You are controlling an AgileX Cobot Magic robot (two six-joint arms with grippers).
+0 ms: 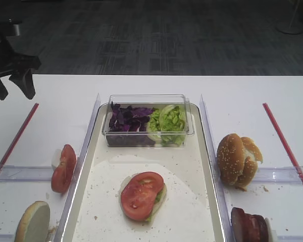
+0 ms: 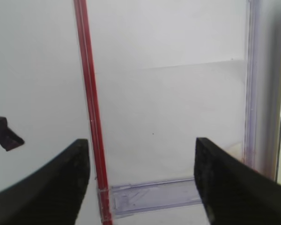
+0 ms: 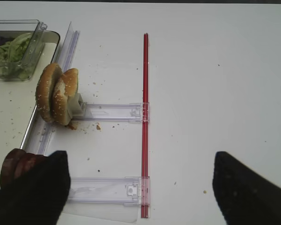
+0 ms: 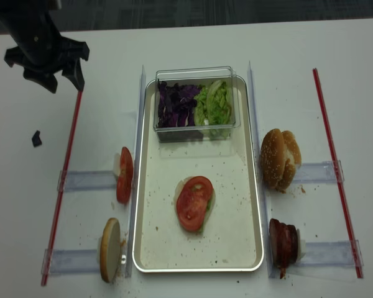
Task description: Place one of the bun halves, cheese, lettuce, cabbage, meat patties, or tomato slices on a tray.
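- Right now my left gripper [image 4: 50, 74] hangs over the far-left corner of the table [image 1: 242, 96], jaws partly open with nothing between them; the left wrist view shows only bare table and the red strip [image 2: 91, 117] between the two fingers.
- My right gripper [image 3: 138, 187] is out of both overhead views. Its wrist view shows two dark fingers set wide apart over bare table, holding nothing.
- On the tray [image 4: 236, 248] a stack already sits near the middle: a tomato slice [image 4: 194, 203] on top, with a bit of green and something pale showing under it.
- More tomato slices [image 4: 124, 175] stand on edge in the clear holder just outside the tray's left rim, and a bun half [image 4: 110, 257] stands on edge nearer me on that same side.
- More bun halves [image 4: 278, 159] and the meat patties [image 4: 283, 243] stand outside the right rim; the lettuce [image 4: 214, 103] and cabbage [image 4: 177, 104] are in the clear box [image 4: 196, 72] at the tray's far end.
- I judge the left-side tomato slices lie toward me and to the right of the left gripper, well apart from it, and that arm is nearer them.
- Standing slices present their thin edge upward, faces toward the tray and away, so I'd bring the jaws down across the faces.
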